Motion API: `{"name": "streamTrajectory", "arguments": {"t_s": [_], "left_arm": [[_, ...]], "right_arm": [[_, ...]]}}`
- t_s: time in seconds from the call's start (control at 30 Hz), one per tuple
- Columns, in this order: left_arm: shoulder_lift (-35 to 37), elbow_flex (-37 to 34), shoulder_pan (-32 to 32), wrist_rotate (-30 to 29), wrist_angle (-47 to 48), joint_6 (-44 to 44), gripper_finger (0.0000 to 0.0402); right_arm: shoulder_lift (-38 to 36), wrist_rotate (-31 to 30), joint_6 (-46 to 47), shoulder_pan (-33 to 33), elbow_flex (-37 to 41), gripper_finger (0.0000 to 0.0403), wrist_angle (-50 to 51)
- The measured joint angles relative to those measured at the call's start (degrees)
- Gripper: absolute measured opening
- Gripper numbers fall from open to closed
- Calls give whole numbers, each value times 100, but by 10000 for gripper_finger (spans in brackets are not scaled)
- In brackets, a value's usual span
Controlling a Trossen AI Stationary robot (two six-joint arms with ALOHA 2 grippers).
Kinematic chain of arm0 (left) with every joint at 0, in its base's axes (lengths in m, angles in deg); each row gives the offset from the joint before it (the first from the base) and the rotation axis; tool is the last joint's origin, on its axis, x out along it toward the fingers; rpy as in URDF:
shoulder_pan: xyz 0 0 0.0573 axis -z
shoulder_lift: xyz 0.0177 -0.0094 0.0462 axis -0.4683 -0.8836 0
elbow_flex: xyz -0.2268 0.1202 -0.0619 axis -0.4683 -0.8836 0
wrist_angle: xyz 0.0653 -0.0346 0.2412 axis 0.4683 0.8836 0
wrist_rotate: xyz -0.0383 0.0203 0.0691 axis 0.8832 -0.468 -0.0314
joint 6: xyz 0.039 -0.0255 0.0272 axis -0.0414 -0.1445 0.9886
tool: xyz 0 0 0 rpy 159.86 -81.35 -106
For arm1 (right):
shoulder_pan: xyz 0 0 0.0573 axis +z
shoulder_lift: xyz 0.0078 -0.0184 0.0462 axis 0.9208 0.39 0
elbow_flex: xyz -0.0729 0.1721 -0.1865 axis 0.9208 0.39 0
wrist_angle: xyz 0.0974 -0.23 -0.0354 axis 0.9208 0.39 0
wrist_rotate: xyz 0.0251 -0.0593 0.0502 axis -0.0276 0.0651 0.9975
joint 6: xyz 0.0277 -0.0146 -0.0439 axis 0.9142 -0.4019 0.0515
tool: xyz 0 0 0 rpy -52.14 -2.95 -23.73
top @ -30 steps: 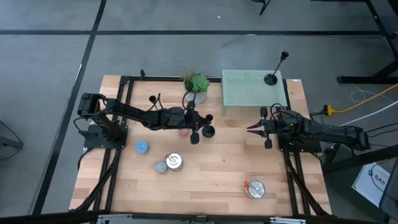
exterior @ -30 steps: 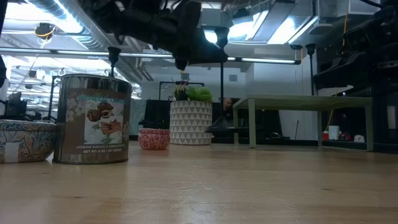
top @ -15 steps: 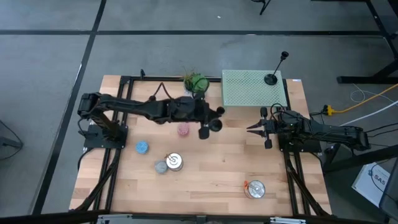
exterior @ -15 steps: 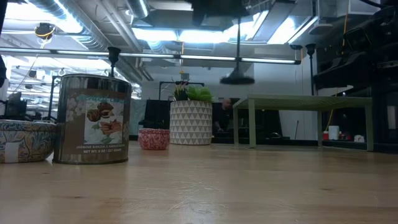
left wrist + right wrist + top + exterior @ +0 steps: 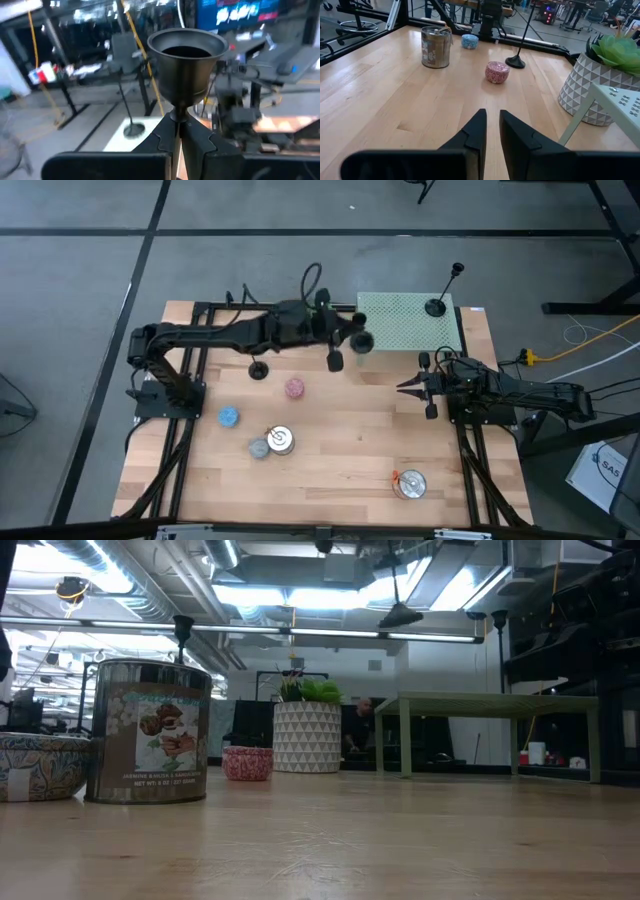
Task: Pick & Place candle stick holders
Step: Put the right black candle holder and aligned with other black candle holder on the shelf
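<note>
Candle stick holder clamped by its stem in the left pincer.
It is held aloft just beside the green rack; the right pincer is kept nearly closed, empty.

A light wooden desk stands on a grey floor crossed by dark lines. Overhead — bright ceiling lights and exposed pipes.
</note>
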Motion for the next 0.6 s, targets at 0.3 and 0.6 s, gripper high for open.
{"name": "streamTrajectory", "arguments": {"t_s": [0.3,0.6], "left_arm": [[-1083,967,-924,1039,-148,41,8],[-2679,3434,-1410,1664,780,71,8]], "right_arm": [[0,0,0,0,0,54,-13],[0,0,0,-1,0,54,-7]]}}
